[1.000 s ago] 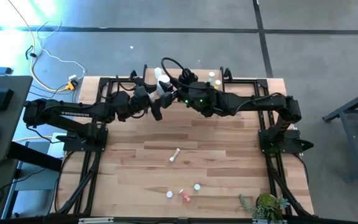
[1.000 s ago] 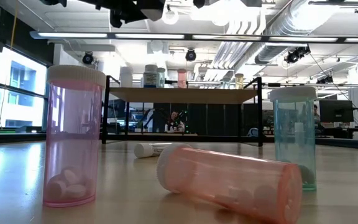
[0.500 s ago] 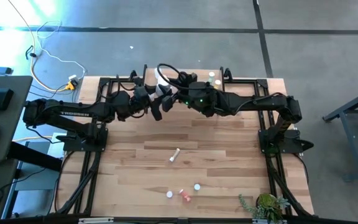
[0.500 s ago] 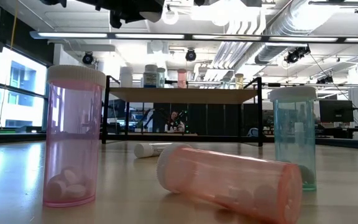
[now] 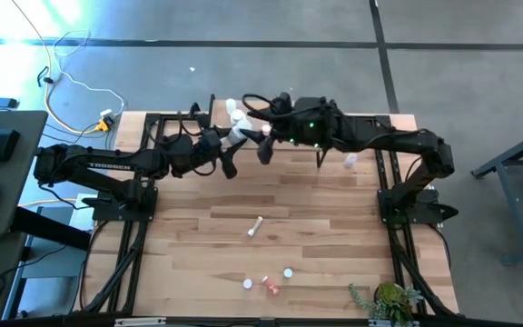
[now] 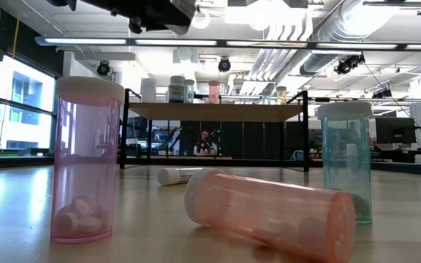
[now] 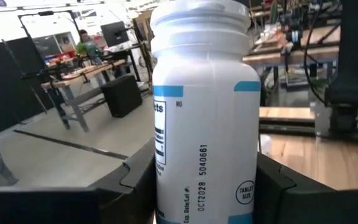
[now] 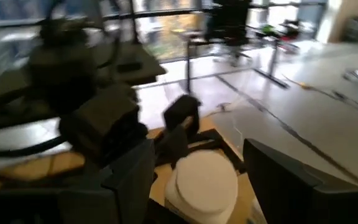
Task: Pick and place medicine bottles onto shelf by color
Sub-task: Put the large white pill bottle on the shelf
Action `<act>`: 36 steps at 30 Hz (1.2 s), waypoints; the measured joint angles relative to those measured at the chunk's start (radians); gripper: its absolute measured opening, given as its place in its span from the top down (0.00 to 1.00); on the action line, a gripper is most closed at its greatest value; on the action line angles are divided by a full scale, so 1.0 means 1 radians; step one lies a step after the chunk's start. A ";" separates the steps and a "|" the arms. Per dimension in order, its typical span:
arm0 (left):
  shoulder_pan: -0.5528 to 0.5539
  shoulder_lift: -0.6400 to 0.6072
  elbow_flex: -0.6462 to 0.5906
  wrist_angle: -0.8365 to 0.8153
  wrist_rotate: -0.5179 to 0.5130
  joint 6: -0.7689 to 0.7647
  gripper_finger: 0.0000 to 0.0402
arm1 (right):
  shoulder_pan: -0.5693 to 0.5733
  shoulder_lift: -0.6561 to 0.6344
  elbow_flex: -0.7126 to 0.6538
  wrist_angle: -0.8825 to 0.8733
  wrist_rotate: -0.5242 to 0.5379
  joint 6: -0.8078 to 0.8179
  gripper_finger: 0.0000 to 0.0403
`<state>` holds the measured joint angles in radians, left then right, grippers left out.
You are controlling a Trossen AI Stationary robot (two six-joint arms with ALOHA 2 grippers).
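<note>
Three medicine vials stand nearest the low camera on the table (image 5: 334,227): a pink vial (image 6: 86,161) upright with white tablets at its base, a salmon vial (image 6: 272,219) lying on its side, and a teal vial (image 6: 346,161) upright. One white bottle (image 6: 181,175) lies on its side farther back, toward mid-table.

Beyond it stands the shelf (image 6: 214,109), a light-wood board on black legs at the far edge of the table. Several bottles already stand in a row on top of it.

Above the far half of the table, the left gripper (image 5: 230,145) is clamped on a large white bottle (image 7: 204,112) with a blue-banded printed label; both fingers press its sides, and the bottle is upright in the left wrist view.

The right gripper (image 5: 263,145) is just beside it, fingers spread wide and holding nothing. In the right wrist view the bottle's white cap (image 8: 204,180) shows between the spread fingers.

A green plant (image 5: 389,298) sits at the near right corner of the table.
</note>
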<state>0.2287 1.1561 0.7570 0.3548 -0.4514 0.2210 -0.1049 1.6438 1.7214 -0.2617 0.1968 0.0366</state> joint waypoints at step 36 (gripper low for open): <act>-0.027 0.000 0.000 0.010 0.138 -0.035 0.61 | -0.091 0.030 0.000 -0.123 -0.357 -0.121 0.47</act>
<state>0.2020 1.1557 0.7570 0.3651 -0.3134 0.1864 -0.1955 1.6737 1.7210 -0.3843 -0.1605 -0.0845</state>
